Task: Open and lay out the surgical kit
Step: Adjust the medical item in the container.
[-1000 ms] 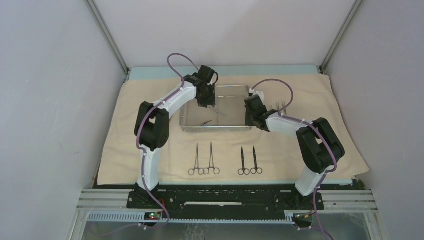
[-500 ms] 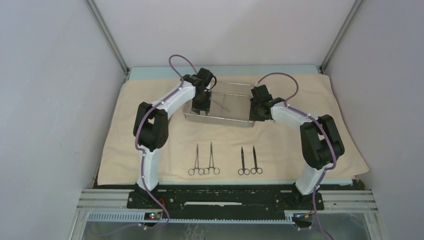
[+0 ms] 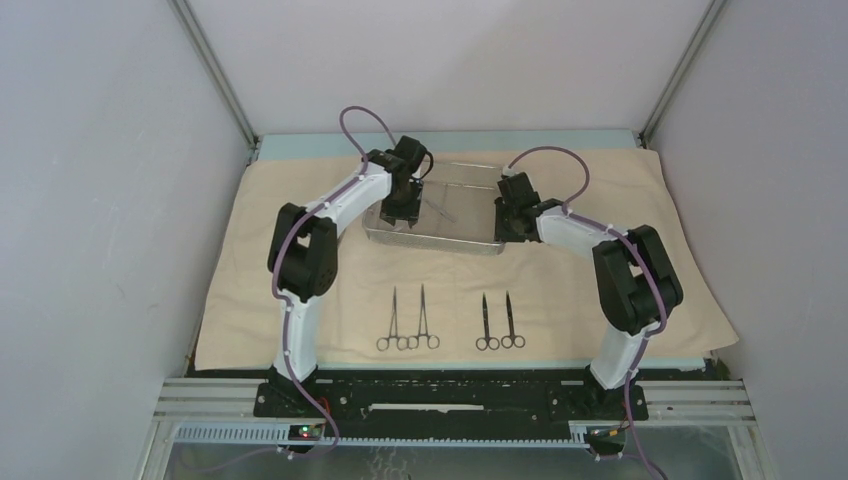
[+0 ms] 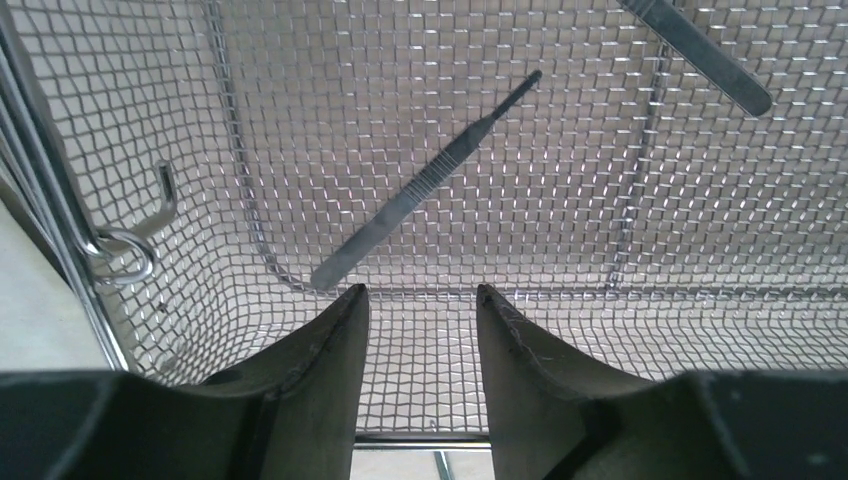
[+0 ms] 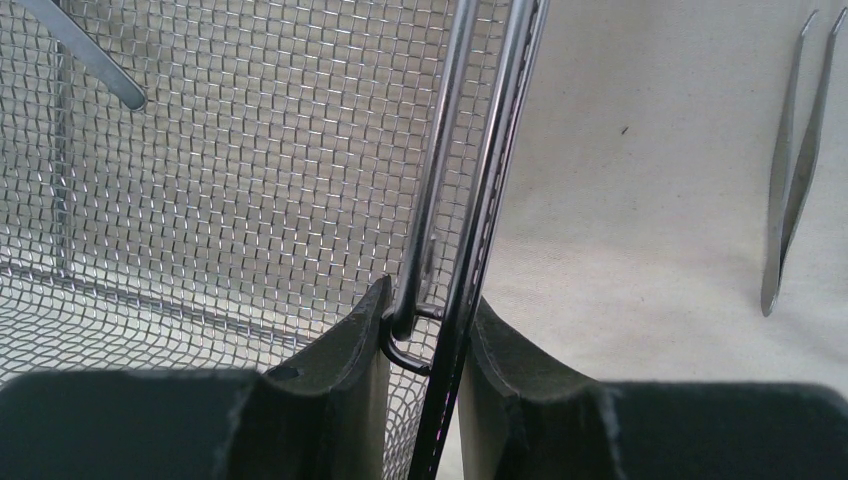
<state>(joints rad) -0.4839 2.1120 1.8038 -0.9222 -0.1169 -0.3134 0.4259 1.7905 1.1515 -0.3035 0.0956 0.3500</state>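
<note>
The steel mesh tray [image 3: 430,240] is on the beige cloth wrap [image 3: 620,285], its near wall facing me. My right gripper [image 3: 506,226] is shut on the tray's right rim and handle wire [image 5: 425,290]. My left gripper [image 3: 400,214] is at the tray's left end, jaws apart over the mesh wall [image 4: 420,295] with nothing between them. A slim knurled handle [image 4: 425,180] and a flat steel tool [image 4: 700,50] lie inside the tray. Tweezers [image 5: 795,170] lie on the cloth to the right. Several ring-handled instruments [image 3: 424,318] lie in a row at the front.
The ring-handled instruments lie in two pairs, left [image 3: 390,320] and right [image 3: 498,322], between the arm bases and the tray. Grey walls close in the left, right and back. The tray's left handle loop [image 4: 125,250] hangs beside my left fingers.
The tray has moved slightly toward the back and turned. My right gripper stayed closed on the rim at its right end. My left gripper shifted toward the front and left.
</note>
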